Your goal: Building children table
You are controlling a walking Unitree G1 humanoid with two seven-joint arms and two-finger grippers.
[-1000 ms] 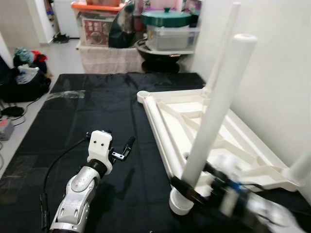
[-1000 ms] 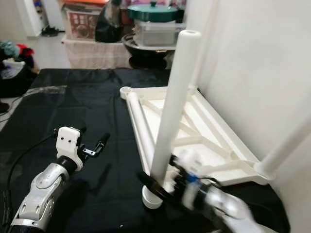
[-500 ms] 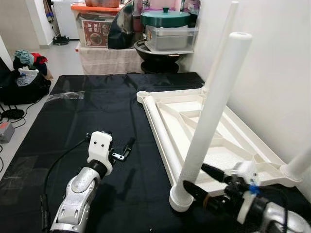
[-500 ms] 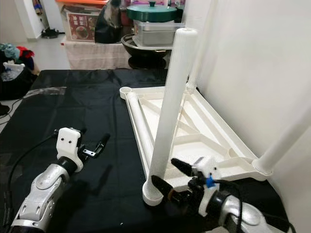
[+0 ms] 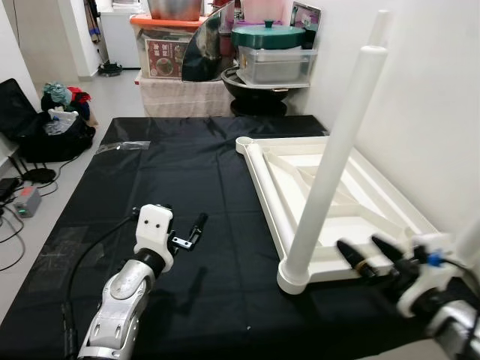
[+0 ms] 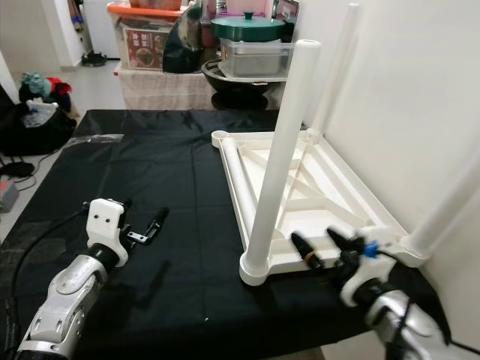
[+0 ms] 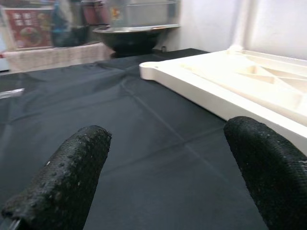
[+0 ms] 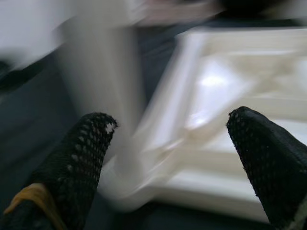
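Our right gripper (image 5: 367,256) hangs with its two black fingers spread apart and holding nothing, just beside the near edge of the upturned table top (image 5: 352,202) and close to the foot of the nearest leg (image 5: 330,169). Through the right wrist camera we see those fingers (image 8: 79,158) wide apart with the white frame blurred between them.

Taking things from the largest down, the black sheet (image 5: 172,225) covers most of the work table before us. On its right side, along the white wall (image 5: 427,97), lies the white table top, upside down, its ribbed underside facing up. The nearest leg stands upright in the corner socket closest to us. A second leg (image 5: 375,37) rises at the far corner against the wall, and part of a third (image 6: 450,202) slants up at the near right corner. The far left corner socket (image 5: 244,142) has no leg in it.

Beyond the sheet we see a low shelf with a green-lidded pot (image 5: 268,34) on a clear box, a dark bowl (image 5: 259,82) under it, and a pile of bags (image 5: 52,120) on the far left.

Our left gripper (image 5: 187,234) hovers over the bare sheet, well apart from the table top, with its fingers (image 7: 62,177) spread and nothing between them.
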